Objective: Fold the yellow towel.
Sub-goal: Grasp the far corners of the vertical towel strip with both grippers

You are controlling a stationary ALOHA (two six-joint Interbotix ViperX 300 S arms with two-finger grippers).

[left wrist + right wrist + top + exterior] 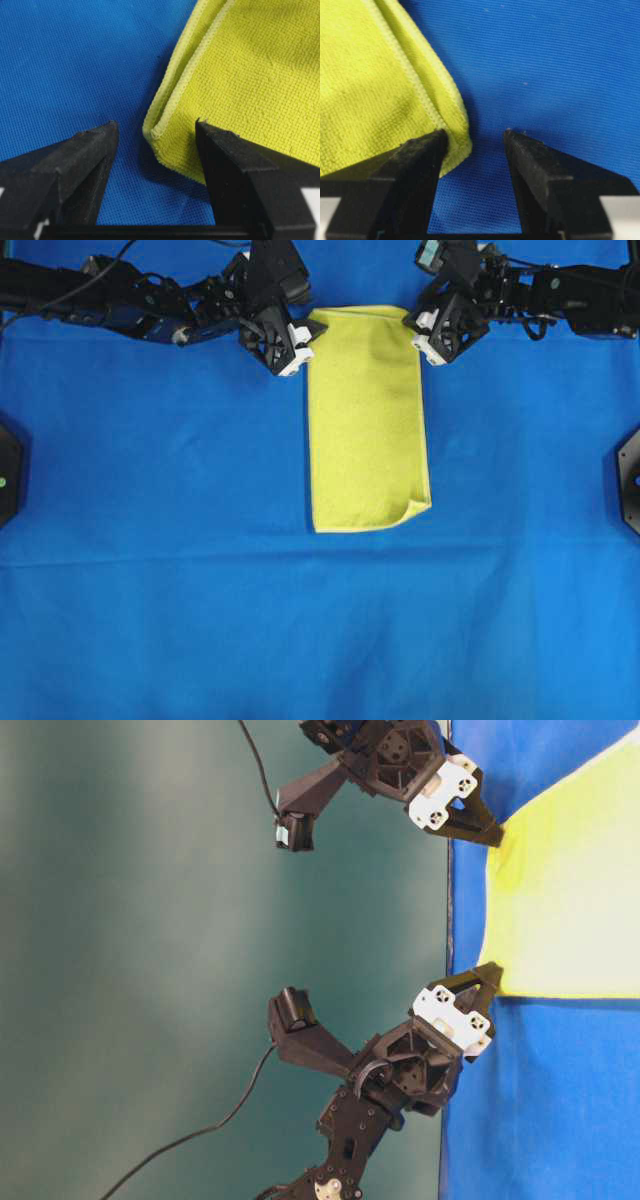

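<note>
The left gripper (pixel 300 340) sits at the top left corner of the yellow towel (pixel 365 420), seen from overhead. Its fingers are spread apart and grasp nothing. In the left wrist view the two black fingers (pixel 85 155) stand wide, and the towel's corner (pixel 165 135) lies in the gap between them, nearer the right-hand finger, which overlaps the towel's surface. The corner shows two stacked layers with a paler stitched hem, so the towel lies doubled over. Blue cloth (pixel 75 60) fills the space beyond the left-hand finger.

Between the two grippers the towel lies flat on the blue cloth (pixel 150 540) as a tall, narrow rectangle, its short top edge spanning from one gripper to the other. Its long sides run away from the fingers toward the lower part of the overhead view, where the lower right corner is rounded and slightly turned up.

The right gripper (pixel 428 343) sits at the top right corner of the towel. Its fingers are also parted and clasp nothing. In the right wrist view the towel's corner (pixel 455 130) lies just inside the left-hand finger (pixel 415 175), touching or passing behind its tip, while the right-hand finger (pixel 540 175) stands on bare blue cloth, apart from the towel. Here too two hemmed layers show at the edge.

From table level both grippers (pixel 478 825) (pixel 478 990) point down at the towel's near edge (pixel 520 900), one at each end.
</note>
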